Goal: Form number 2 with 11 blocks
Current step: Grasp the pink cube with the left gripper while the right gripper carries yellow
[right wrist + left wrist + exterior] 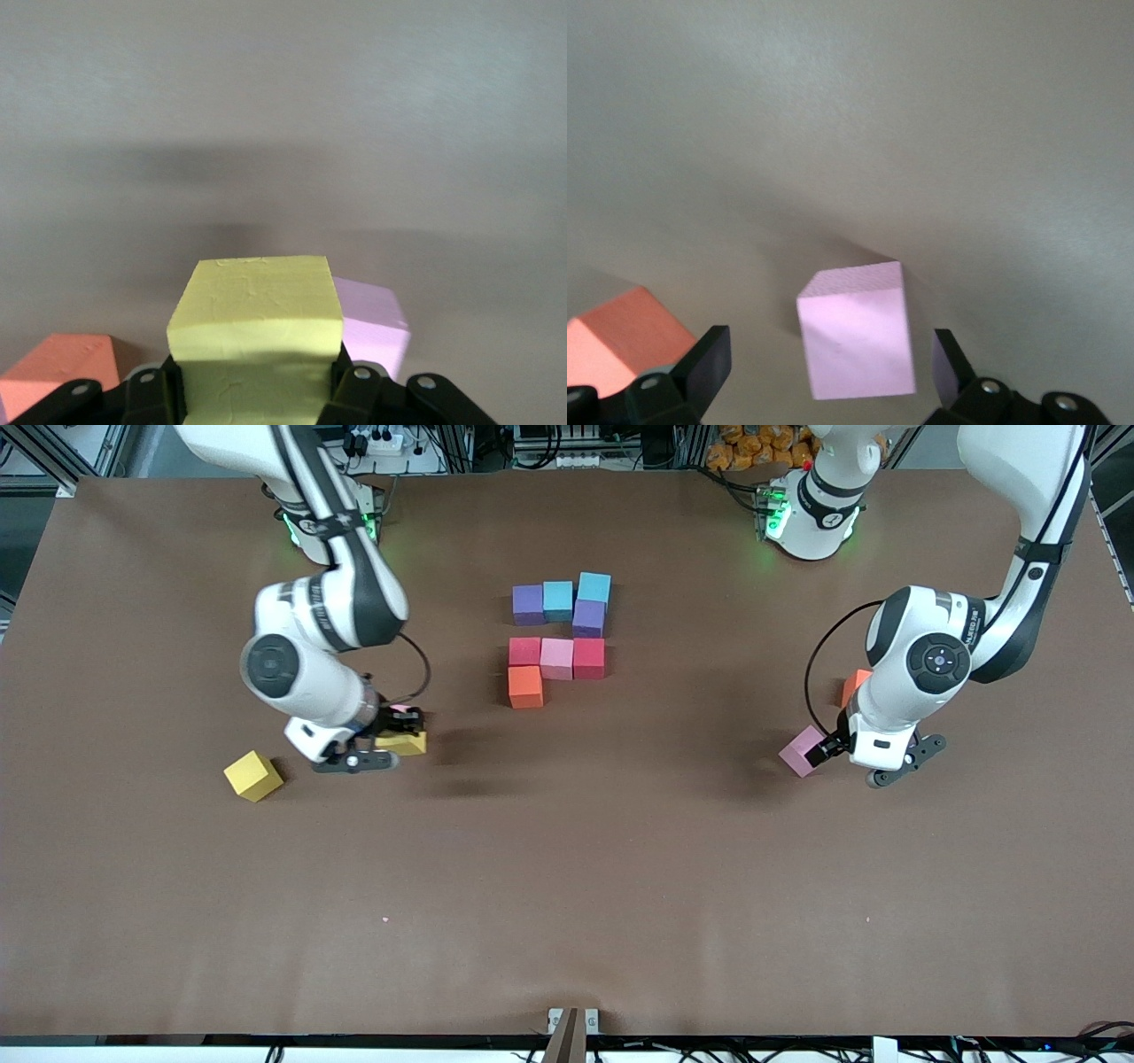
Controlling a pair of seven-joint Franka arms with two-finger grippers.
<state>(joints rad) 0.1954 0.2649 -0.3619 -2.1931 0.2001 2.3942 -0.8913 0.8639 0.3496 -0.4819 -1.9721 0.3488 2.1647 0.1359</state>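
You see the right gripper (pixel 400 737) up over the tabletop (pixel 567 886) toward the right arm's end, its jaws clamped on a yellow block (pixel 255 341); in the right wrist view a pink block (pixel 376 326) shows just beside the held one, and an orange block (pixel 55 376) sits at the frame's corner. Another yellow block (pixel 253 776) rests on the tabletop near that gripper, a little nearer to the front camera. The left gripper (pixel 828 751) is also up over the tabletop toward the left arm's end, its jaws spread wide on either side of a pink block (pixel 858 332) without touching it; that same pink block (pixel 803 750) lies on the tabletop, turned at an angle. An orange block (pixel 854 686) sits close by, farther from the front camera and partly hidden by the arm. In the middle of the tabletop you have the partly built number 2 (pixel 560 638): a purple block (pixel 528 604), a light blue block (pixel 557 600) and a second light blue block (pixel 594 588) in the farthest row, a second purple block (pixel 588 617) just nearer below the last, then a red block (pixel 524 652), a pink block (pixel 556 658) and a second red block (pixel 588 658) in a row, and an orange block (pixel 525 687) nearest the camera under the first red one.
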